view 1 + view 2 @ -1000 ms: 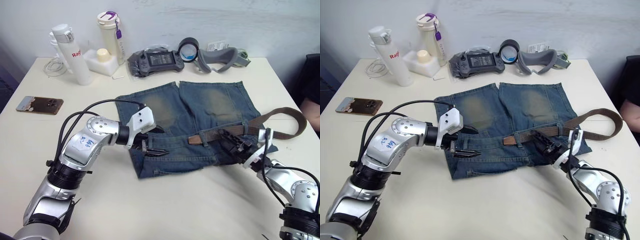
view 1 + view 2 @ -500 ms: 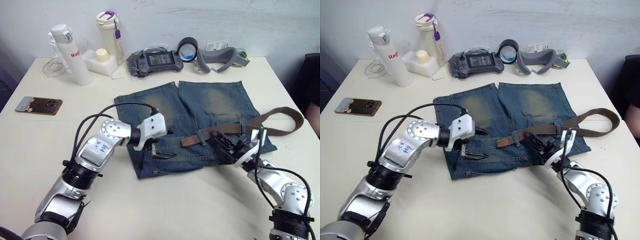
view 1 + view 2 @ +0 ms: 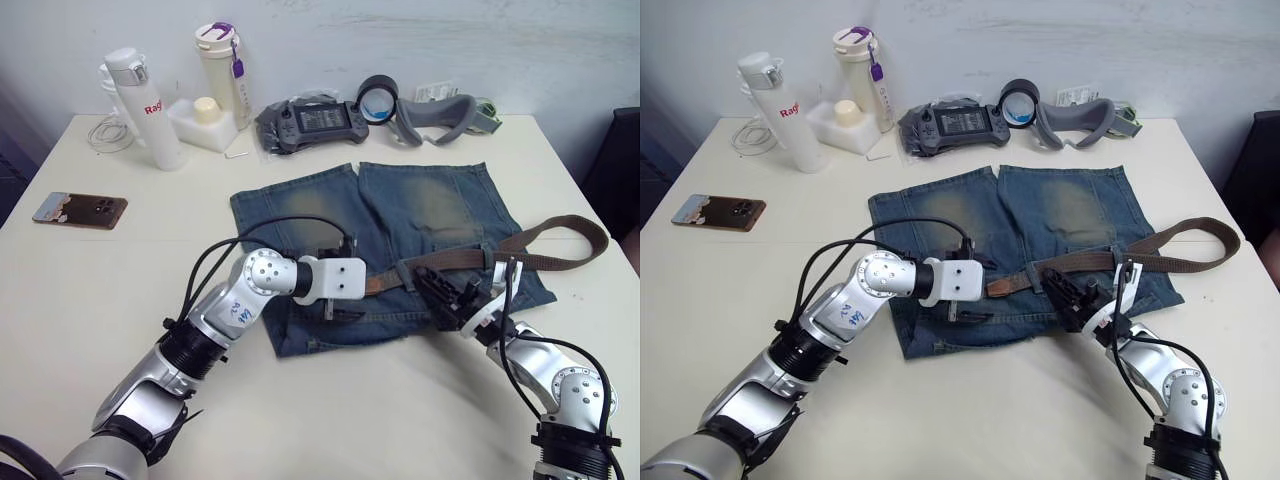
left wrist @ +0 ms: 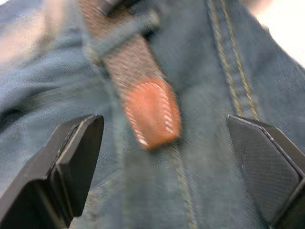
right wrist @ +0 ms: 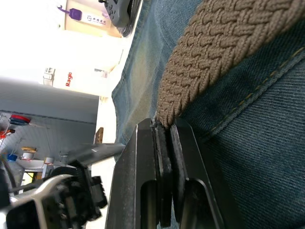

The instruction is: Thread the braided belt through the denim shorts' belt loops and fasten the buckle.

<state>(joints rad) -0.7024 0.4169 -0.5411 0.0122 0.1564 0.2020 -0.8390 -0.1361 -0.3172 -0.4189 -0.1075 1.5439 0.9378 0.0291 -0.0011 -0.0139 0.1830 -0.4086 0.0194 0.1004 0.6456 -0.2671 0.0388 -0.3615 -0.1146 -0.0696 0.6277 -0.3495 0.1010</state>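
Faded denim shorts (image 3: 400, 235) lie flat mid-table. The woven brown braided belt (image 5: 214, 52) crosses the waistband, pinched by the closed right gripper (image 3: 447, 298). The left gripper (image 4: 167, 164) spreads wide around the belt's smooth leather tip (image 4: 151, 112).

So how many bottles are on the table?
At least 2. A white bottle with red lettering stands at the table's far left corner, and a cream bottle with a purple tag stands just to its right, behind a small white box. What may be another is partly hidden behind the white bottle.
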